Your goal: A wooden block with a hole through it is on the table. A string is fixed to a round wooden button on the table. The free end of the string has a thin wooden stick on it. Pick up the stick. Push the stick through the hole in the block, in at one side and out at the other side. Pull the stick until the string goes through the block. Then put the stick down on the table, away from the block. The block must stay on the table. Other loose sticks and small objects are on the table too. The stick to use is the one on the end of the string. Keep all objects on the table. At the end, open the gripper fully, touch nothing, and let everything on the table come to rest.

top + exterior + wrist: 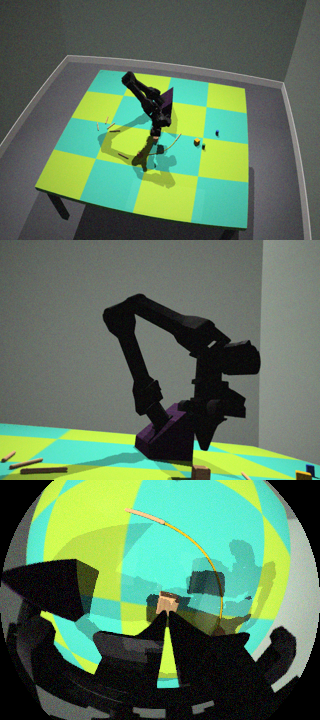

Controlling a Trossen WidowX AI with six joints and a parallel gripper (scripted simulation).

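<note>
The gripper (155,135) (204,448) (167,613) is shut and holds nothing. It hangs above the table, and its tips overlap the near edge of the block in the wrist view. The wooden block (155,139) (201,473) (167,604) stands on the table, partly hidden by the gripper in the top view. Its hole cannot be made out clearly. The round button (139,154) (218,630) lies in the arm's shadow. The yellow string (170,146) (221,600) curves from it to the thin stick (178,137) (246,476) (145,516), which lies on the table. The string is outside the block.
Several loose sticks (110,125) (26,463) lie left of the arm; another loose stick (123,156) lies left of the button. An orange cube (196,141) (303,475), a green piece (203,146) and a blue piece (217,132) (310,470) stand right of the string's stick.
</note>
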